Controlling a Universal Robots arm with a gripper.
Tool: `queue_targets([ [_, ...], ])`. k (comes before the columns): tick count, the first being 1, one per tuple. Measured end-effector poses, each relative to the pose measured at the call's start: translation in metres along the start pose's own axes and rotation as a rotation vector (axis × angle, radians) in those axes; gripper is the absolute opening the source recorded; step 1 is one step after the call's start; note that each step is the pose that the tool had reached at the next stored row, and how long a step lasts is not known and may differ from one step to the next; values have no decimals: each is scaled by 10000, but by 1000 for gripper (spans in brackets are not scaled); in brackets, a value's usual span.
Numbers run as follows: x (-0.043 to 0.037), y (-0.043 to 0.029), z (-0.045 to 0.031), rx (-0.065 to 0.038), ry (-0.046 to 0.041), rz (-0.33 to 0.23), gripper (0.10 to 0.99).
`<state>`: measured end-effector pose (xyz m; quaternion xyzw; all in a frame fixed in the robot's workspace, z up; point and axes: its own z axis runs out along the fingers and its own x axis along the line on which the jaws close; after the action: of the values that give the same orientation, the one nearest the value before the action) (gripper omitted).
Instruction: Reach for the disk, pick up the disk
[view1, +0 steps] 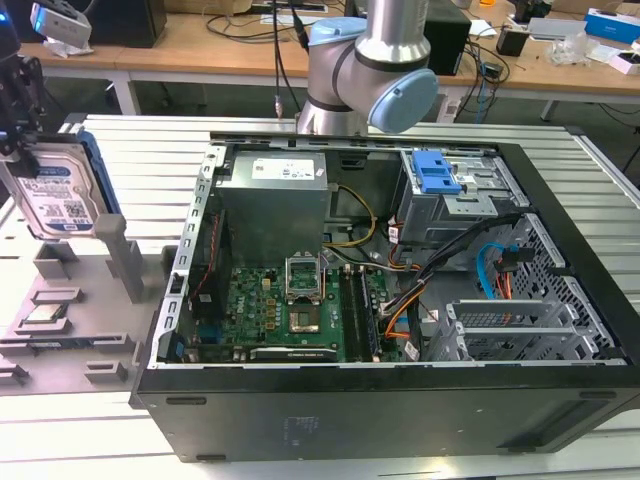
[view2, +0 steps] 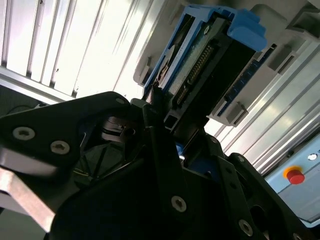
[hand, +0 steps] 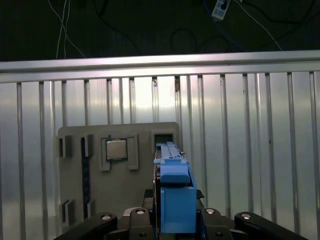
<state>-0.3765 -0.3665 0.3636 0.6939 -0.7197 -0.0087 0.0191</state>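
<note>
— Exterior view, starting at its left: what is there?

— The gripper (view1: 20, 130) hangs at the far left edge, fingers clenched on the upper end of the disk (view1: 55, 195). The disk stands upright on edge, with its label facing the camera and a blue rail along its side.

— Is it off its holder?

— Its lower edge sits just over a slot in the grey fixture (view1: 100, 345). I cannot tell if the two touch. A small square processor chip (view1: 45, 316) lies in a recess of that fixture.

— And further right?

— The open computer case (view1: 400, 410) sits in the middle with the motherboard (view1: 270, 310) showing. The arm (view1: 370, 70) rises behind it. A blue latch (view1: 436, 175) sits in the drive bay toward the exterior view's right.

— Do the wrist cameras agree on the grasp?

— Yes. In the second wrist view black fingers (view2: 160, 150) press on the disk's connector end. In the first wrist view the blue rail runs out from between them, above the fixture and near the chip.
</note>
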Motion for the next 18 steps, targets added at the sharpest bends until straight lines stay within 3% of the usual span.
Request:
queue_targets([
  [3, 0, -4, -48, -1, 0, 0, 365],
  [4, 1, -8, -103, -2, 0, 0, 365],
  [6, 2, -11, -144, -4, 0, 0, 365],
  [14, 2, -19, -229, -7, 0, 0, 365],
  [18, 4, -20, -330, -8, 0, -1, 365],
])
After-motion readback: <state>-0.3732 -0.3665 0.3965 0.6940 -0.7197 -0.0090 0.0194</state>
